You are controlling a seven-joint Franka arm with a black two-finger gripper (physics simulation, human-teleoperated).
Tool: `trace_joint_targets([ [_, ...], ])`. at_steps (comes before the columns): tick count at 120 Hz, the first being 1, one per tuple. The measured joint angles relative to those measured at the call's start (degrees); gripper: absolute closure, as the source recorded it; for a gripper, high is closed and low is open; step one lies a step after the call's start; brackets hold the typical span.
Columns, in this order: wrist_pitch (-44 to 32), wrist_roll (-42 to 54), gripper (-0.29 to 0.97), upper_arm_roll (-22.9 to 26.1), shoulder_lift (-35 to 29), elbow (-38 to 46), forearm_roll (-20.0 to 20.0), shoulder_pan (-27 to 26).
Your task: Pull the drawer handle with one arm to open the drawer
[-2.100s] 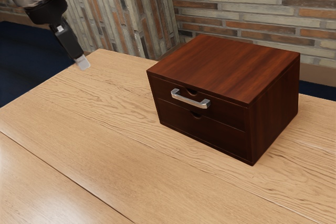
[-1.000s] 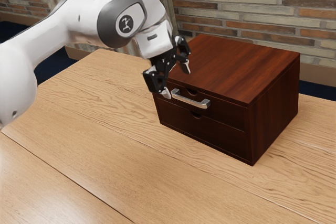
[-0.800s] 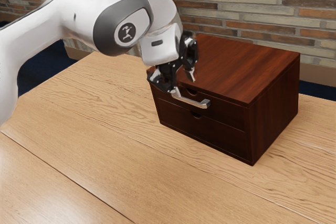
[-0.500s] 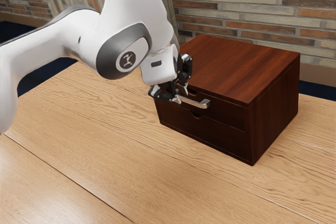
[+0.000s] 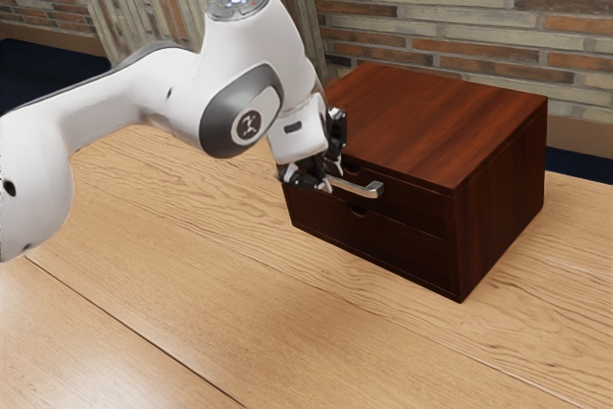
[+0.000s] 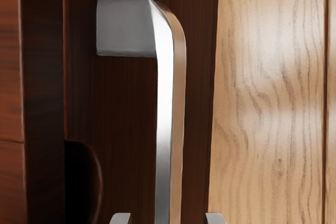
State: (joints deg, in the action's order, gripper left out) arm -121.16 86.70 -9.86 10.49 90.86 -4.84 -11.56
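Drawer handle (image 5: 350, 184): silvery flat bar with bent ends, fixed on the upper drawer (image 5: 414, 202) of the dark wooden cabinet (image 5: 426, 126), on the part of the cabinet's front toward the exterior view's left. Long axis level, running along the cabinet's front, parallel to its top edge; bar standing out from the wood. Upper drawer flush with the lower drawer (image 5: 383, 244) of the cabinet, so shut. Black gripper (image 5: 312, 179) at the handle's end toward the exterior view's left. Claw released: in the wrist view, two fingertips (image 6: 121, 217) on either side of the bar, with a gap between each one and the metal. Cabinet standing on a light wooden table (image 5: 192, 275), brick wall (image 5: 460, 7) behind the cabinet.
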Motion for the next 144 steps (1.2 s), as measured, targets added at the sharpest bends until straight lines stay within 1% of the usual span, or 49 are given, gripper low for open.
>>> trace_joint_targets([
  [21,-0.7,-0.2,0.69,-0.1,-0.1,0.6,4.9,-0.4],
  [30,-1.0,-0.2,0.71,-0.2,-1.6,3.1,6.0,-0.7],
  [47,-1.3,-0.3,0.75,-0.2,-8.4,10.8,6.9,-0.9],
  [51,-1.3,-0.3,0.75,-0.8,-10.6,13.1,7.0,-1.7],
  [59,-1.5,-0.4,0.75,-0.2,-14.8,17.9,7.1,-1.1],
  [82,-1.5,-0.4,0.73,-0.4,-23.3,27.3,6.8,-1.6],
  [99,-1.7,-0.4,0.80,-0.5,-29.4,33.6,6.6,-1.5],
  [107,-1.5,-0.4,0.74,-0.6,-32.8,36.6,6.4,-0.8],
  [119,-1.5,-0.2,0.73,-0.5,-36.6,39.6,6.3,0.6],
  [121,-1.5,-0.2,0.71,-0.5,-37.0,40.0,6.3,0.7],
  [130,-1.7,0.0,0.64,-0.5,-38.6,41.4,6.2,1.1],
  [144,-1.7,0.1,0.61,-0.5,-39.2,41.7,5.8,1.8],
])
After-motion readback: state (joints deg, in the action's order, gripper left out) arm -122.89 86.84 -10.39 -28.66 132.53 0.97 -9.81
